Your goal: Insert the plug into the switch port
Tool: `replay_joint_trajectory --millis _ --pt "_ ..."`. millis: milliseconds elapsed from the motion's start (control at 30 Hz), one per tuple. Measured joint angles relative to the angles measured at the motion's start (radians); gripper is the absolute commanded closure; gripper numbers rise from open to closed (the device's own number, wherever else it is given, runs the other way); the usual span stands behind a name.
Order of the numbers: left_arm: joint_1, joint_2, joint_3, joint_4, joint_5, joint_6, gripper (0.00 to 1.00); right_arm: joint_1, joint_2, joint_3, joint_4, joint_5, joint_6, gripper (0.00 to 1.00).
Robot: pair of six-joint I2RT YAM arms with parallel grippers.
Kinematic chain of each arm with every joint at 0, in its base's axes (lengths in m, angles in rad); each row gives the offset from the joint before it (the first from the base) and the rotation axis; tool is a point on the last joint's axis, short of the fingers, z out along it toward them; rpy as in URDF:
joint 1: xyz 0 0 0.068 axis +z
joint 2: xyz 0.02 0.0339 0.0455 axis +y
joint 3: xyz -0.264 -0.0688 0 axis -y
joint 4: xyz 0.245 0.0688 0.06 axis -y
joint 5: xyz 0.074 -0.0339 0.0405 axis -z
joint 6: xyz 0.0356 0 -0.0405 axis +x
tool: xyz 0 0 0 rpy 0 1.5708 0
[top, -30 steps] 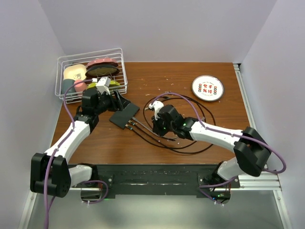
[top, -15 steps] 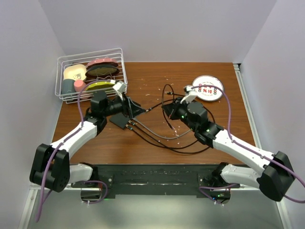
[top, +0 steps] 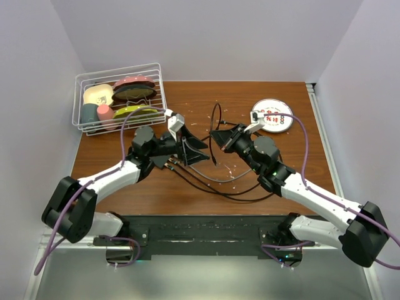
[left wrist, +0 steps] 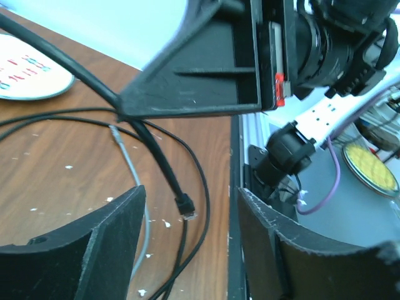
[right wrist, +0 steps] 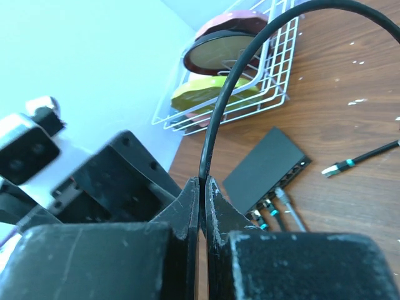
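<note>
R end effector (right wrist: 201, 187) pinches plug cable (right wrist: 232, 74); L end effector's (left wrist: 190, 201) jaws apart.

Switch (right wrist: 264, 169) before basket (top: 161, 84), left of disc (top: 275, 116)

The left arm (top: 111, 181) and the right arm (top: 315, 199) are built alike: smooth white link shells are joined by bulky black joint housings (top: 67, 211). A purple cable (top: 305, 147) is run along the outside of each arm in loose loops, from the wrist down towards the base. A small white camera module (top: 175, 121) is carried on each wrist. The left gripper (top: 200, 152) and the right gripper (top: 217, 135) are fitted with matte black, wedge-shaped fingers (left wrist: 87, 247). In the wrist views their edges are seen to be scuffed and flecked with pale specks. Both bases are mounted on a black plate (top: 200, 236), which is backed by a silver metal rail (top: 331, 236) at the near edge of the bench.
</note>
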Motion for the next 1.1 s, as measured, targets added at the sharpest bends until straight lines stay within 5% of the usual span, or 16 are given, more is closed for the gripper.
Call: replay_joint_trajectory --millis 267,467,567,700,833,1000,1100 --pt "-0.046 0.093 0.023 0.024 -0.009 -0.015 0.60 0.000 0.003 0.000 0.061 -0.038 0.029 1.00" --pt "-0.061 0.132 0.024 0.089 -0.013 -0.059 1.00 0.000 0.003 0.000 0.074 -0.057 0.032 1.00" --pt "-0.064 0.134 0.028 0.109 -0.010 -0.071 1.00 -0.004 0.002 0.000 0.074 -0.057 0.033 1.00" --pt "-0.065 0.134 0.033 0.104 -0.008 -0.066 1.00 -0.008 -0.016 0.000 0.056 -0.056 0.023 0.64" --pt "-0.067 0.123 0.049 0.023 -0.013 -0.022 1.00 -0.013 -0.037 0.001 -0.006 -0.062 -0.019 0.49" --pt "-0.067 0.101 0.065 -0.047 -0.016 0.018 1.00 -0.016 -0.035 0.000 -0.027 -0.125 -0.057 0.47" --pt "-0.067 0.098 0.068 -0.059 -0.016 0.031 1.00 -0.017 -0.019 0.000 -0.023 -0.167 -0.068 0.60"
